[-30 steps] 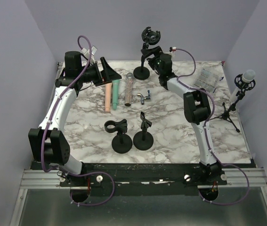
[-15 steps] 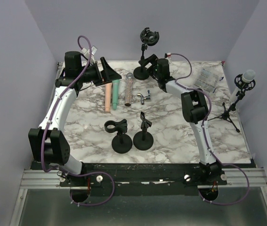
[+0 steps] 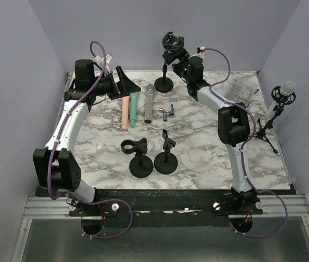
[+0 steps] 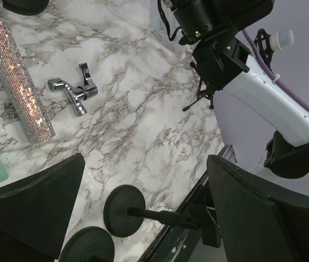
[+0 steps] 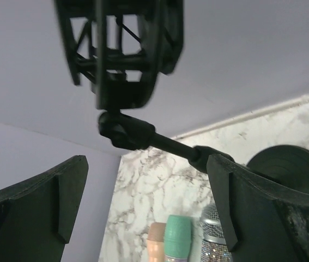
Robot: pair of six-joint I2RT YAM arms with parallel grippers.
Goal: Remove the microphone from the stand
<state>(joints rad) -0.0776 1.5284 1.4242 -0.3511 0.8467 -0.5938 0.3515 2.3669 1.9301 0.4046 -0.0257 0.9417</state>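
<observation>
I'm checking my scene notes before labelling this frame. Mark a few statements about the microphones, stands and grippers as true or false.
1. The shock mount on the back stand holds no microphone. True.
2. Both grippers are shut. False: the left gripper and the right gripper both stand open and grip nothing.
3. Four microphones lie flat. False: three lie on the table, namely the peach microphone, the mint microphone and the glitter microphone.
4. A white-tipped microphone sits in the tripod stand at the right. True.
</observation>
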